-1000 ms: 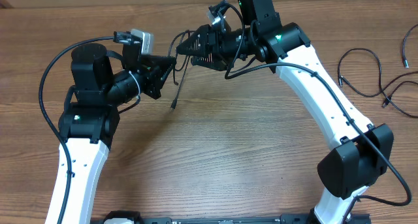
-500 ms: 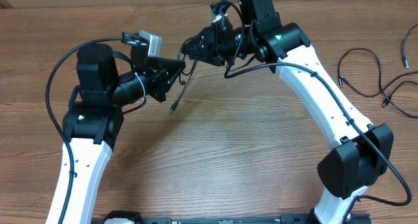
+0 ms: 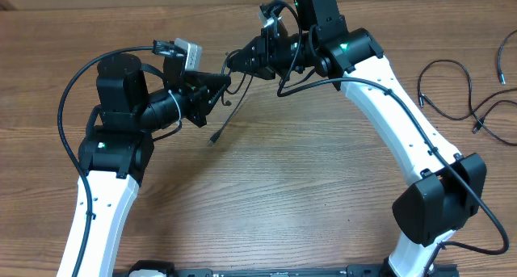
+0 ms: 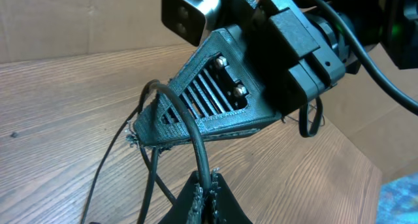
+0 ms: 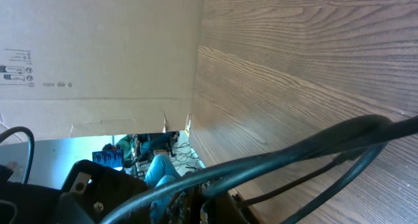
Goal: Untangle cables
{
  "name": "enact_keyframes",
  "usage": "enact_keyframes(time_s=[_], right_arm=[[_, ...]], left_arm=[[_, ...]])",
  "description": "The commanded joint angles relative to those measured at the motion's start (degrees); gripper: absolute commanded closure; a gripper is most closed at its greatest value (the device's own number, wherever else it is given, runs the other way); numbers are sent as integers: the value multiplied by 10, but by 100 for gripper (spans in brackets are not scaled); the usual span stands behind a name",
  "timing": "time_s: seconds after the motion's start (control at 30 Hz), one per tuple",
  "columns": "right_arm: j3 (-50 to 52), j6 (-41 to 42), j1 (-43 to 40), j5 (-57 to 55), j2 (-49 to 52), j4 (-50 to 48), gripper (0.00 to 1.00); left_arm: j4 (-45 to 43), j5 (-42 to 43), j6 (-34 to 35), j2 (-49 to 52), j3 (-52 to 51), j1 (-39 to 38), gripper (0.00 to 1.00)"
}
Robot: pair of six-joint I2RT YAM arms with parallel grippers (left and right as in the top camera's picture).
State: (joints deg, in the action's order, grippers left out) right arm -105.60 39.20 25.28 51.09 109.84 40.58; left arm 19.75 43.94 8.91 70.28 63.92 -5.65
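Both grippers meet above the back middle of the table, tip to tip. My left gripper [image 3: 218, 83] [image 4: 208, 185] is shut on a thin black cable [image 4: 193, 129] that arches up from its fingertips. My right gripper [image 3: 233, 64] [image 5: 204, 199] is shut on the same bundle of cables [image 5: 294, 152], whose cords cross its wrist view. From the left wrist its black ribbed finger [image 4: 209, 103] points down-left onto the cords. A loose cord hangs between the grippers, and its plug end [image 3: 214, 136] reaches the wood.
More thin black cables [image 3: 452, 91] lie spread on the table at the far right, beyond the right forearm. A cardboard wall [image 5: 98, 54] stands along the table's back edge. Thick arm cables loop round both arms.
The right gripper's jaws have closed on the cords. The left gripper has moved a little right toward it, and the hanging plug end has shifted down-left.
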Motion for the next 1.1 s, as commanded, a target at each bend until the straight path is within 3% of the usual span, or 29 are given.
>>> enact_keyframes(time_s=[0.0, 0.27, 0.8, 0.93, 1.0, 1.07], right_arm=[[-9, -2, 2, 16, -14, 0, 96], [-9, -2, -19, 110, -14, -1, 96], [-9, 0, -129, 206, -14, -28, 96], [-9, -3, -160, 211, -14, -23, 95], [-9, -6, -167, 210, -14, -14, 72], [-9, -27, -168, 210, -14, -6, 39]], left_arm=[[12, -52, 5, -7, 7, -4, 96], [104, -261, 5, -7, 7, -4, 96], [213, -421, -1, -5, 7, -4, 96], [220, -427, -1, -5, 7, -4, 96], [219, -421, -1, -5, 7, -4, 96], [217, -405, -1, -5, 7, -4, 96]])
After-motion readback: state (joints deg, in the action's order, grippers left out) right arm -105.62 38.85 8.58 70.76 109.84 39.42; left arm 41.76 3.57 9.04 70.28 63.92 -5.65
